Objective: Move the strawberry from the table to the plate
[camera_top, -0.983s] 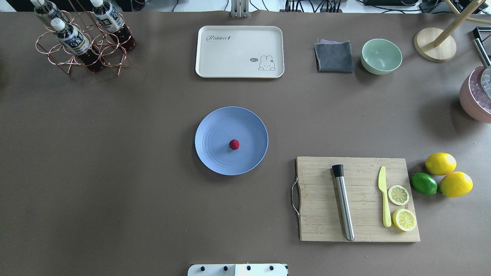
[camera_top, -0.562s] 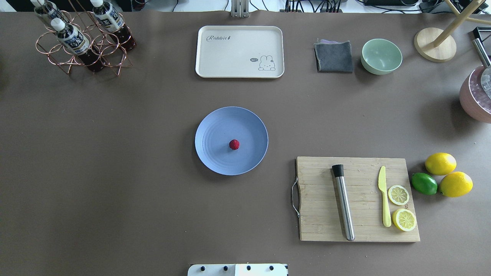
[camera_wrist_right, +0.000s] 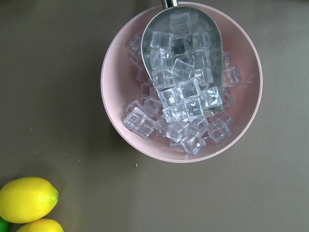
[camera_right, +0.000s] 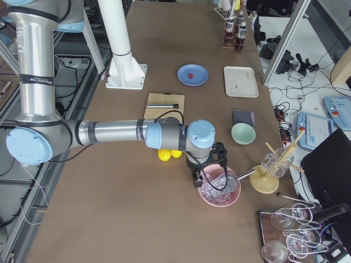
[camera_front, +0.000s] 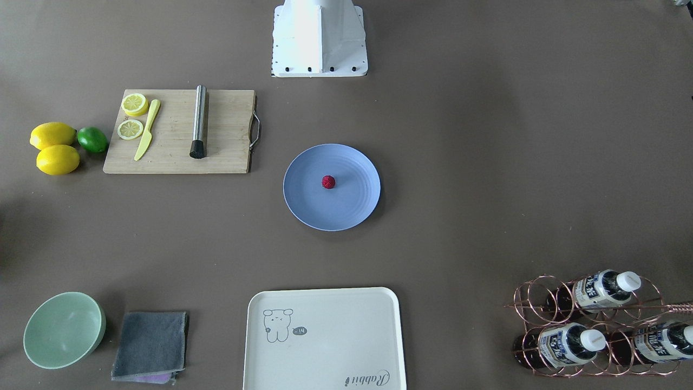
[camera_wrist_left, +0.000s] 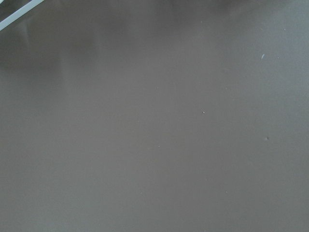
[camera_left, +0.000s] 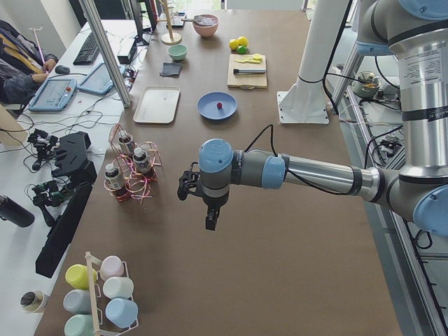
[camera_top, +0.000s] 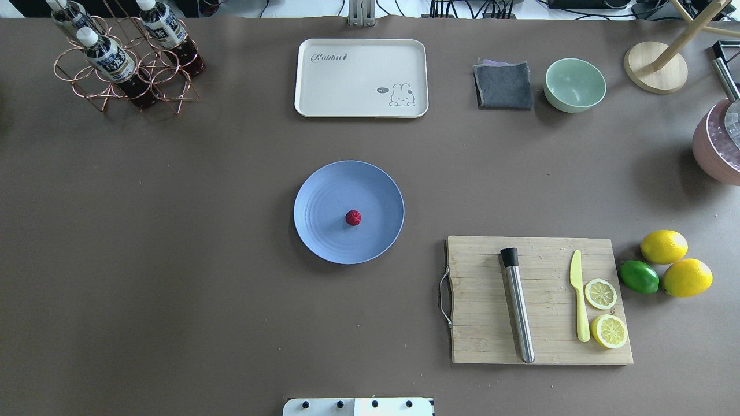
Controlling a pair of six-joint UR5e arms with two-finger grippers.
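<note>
Nothing on the wide matte brown-grey table (camera_top: 173,260) has shifted since the earlier overhead frames. Small bumpy dark-red strawberry (camera_top: 353,218) lies just off-centre on the round shallow blue plate (camera_top: 312,190), so the placing looks done. Left gripper (camera_left: 187,185) hangs over bare table well away from the plate. Right gripper (camera_right: 218,152) hangs equally far off, above a pink bowl of clear ice cubes (camera_wrist_right: 116,96). Cannot tell how either pair of jaws stands. Berry judged light, likely soft, prone to roll; any regrasp should pinch gently across its widest middle.
</note>
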